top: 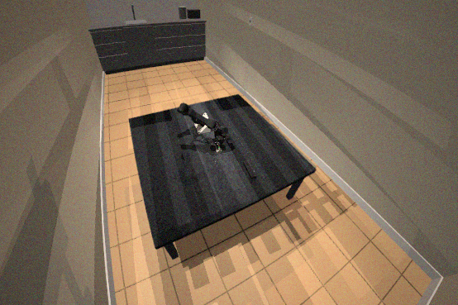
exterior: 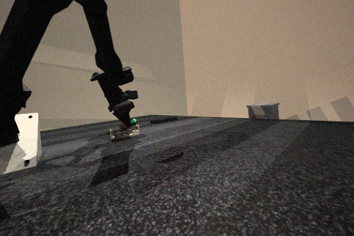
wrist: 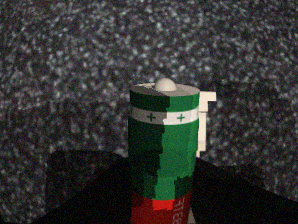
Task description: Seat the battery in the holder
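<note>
The battery (exterior: 133,121) (wrist: 162,150), red with a green terminal end, is held tilted, its terminal end raised to the right in the exterior view. My gripper (exterior: 128,124) (wrist: 158,168) is shut on it. The pale holder (exterior: 137,130) (wrist: 202,127) sits on the table under the battery; the battery's red end is low, between the holder's end walls. In the wrist view the battery hides most of the holder, leaving a strip on its right. The spring and any contact with it are hidden. In the top view the parts are too small to tell.
The dark table (top: 207,193) (exterior: 223,168) bears a thin dark bar (top: 249,170) (exterior: 163,119) beyond the holder. A white plate (exterior: 32,139) stands by the arm's base. A grey box-like thing (exterior: 263,111) shows beyond the table edge.
</note>
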Controlling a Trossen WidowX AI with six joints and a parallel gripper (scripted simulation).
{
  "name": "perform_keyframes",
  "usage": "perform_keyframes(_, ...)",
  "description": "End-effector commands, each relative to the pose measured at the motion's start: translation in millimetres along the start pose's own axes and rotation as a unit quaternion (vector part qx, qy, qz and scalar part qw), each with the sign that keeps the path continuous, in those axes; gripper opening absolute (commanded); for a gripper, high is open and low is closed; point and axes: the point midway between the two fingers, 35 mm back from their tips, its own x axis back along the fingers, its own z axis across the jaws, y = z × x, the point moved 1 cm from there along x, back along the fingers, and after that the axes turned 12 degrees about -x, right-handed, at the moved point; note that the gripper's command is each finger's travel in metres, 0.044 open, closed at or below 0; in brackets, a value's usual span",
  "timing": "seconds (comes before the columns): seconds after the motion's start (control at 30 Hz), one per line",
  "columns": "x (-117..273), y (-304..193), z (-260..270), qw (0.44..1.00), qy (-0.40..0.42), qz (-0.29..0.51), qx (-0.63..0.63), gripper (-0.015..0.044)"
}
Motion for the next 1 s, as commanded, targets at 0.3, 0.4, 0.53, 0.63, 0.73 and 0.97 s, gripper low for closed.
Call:
perform_keyframes(0.3,-3.2,-4.7,-2.4,0.999,0.008,-0.036,0.002,0.0079)
perform_keyframes(0.4,-3.8,-5.8,-3.0,0.999,0.010,-0.044,0.003,0.0079)
perform_keyframes(0.53,-4.5,-7.2,-4.0,0.998,0.012,-0.054,0.003,0.0079)
perform_keyframes(0.63,-4.9,-8.2,-4.9,0.998,0.014,-0.062,0.003,0.0079)
perform_keyframes(0.73,-5.1,-9.3,-5.9,0.997,0.016,-0.069,0.003,0.0079)
perform_keyframes(0.97,-5.4,-11.3,-8.5,0.996,0.021,-0.084,0.003,0.0079)
